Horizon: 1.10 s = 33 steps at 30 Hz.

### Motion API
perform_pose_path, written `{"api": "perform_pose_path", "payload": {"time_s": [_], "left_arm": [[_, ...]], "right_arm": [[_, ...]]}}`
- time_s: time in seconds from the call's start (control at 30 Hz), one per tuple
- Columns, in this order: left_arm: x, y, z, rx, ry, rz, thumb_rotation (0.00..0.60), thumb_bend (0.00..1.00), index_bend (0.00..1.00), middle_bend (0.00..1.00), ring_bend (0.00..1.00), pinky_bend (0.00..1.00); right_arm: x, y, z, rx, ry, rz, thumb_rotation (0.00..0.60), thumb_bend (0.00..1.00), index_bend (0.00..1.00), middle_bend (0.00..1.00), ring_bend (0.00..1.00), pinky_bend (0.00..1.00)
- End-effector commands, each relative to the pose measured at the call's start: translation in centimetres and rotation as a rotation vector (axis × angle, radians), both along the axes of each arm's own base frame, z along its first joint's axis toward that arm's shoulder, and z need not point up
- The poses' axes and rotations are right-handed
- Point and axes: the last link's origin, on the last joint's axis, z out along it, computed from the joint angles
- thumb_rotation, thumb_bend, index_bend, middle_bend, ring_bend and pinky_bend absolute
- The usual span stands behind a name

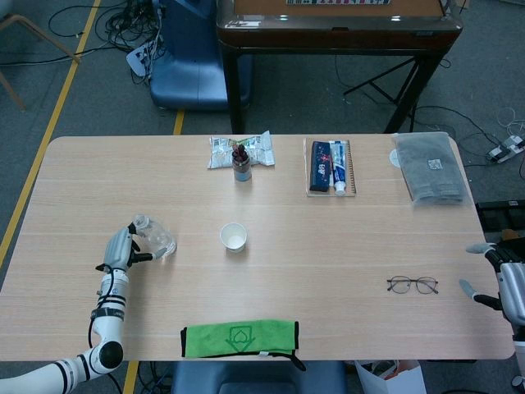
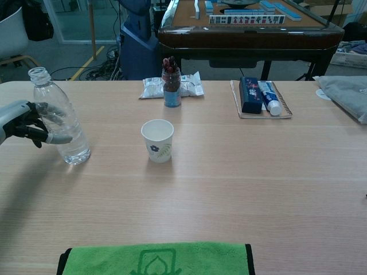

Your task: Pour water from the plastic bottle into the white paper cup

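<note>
Well, the left hand is wrapping around the plastic bottle at mid-body, which looks light, thin-walled, slippery and easily crushed.

You have a light wooden table with rounded corners. On it stand the plastic bottle at the left and the white paper cup near the middle. At the far side you see a crumpled packet, a small jar, a spiral notebook with 2 items on it, and a grey plastic bag. Glasses lie at the right, and a green cloth lies at the near edge.
</note>
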Motion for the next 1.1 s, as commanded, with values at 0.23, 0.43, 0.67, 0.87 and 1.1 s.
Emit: {"api": "perform_pose_path", "payload": {"time_s": [0.23,0.43,0.67,0.87,1.1], "left_arm": [[0.3,0.3,-0.7,0.0,-0.019,0.006,0.6,0.05,0.28,0.31,0.34,0.52],[0.4,0.5,-1.1,0.001,-0.039,0.017,0.6,0.05,0.28,0.31,0.34,0.52],[0.8,0.8,-1.6,0.003,-0.044,0.022,0.6,0.05,0.28,0.31,0.34,0.52],[1.3,1.3,-2.0,0.01,-0.046,0.018,0.6,0.05,0.31,0.32,0.36,0.53],[1.8,1.8,-2.3,0.04,-0.011,0.015,0.6,0.05,0.37,0.39,0.43,0.6]], "right_arm": [[0.0,0.0,0.2,-0.006,-0.002,0.0,0.6,0.18,0.38,0.37,0.38,0.57],[0.0,0.0,0.3,-0.008,-0.004,-0.001,0.6,0.18,0.38,0.36,0.38,0.57],[0.0,0.1,0.4,-0.013,-0.004,0.0,0.6,0.18,0.38,0.36,0.38,0.57],[0.0,0.1,0.5,-0.017,-0.007,0.001,0.6,0.18,0.38,0.36,0.38,0.57],[0.0,0.2,0.8,-0.025,-0.011,0.002,0.6,0.18,0.38,0.36,0.38,0.57]]}}
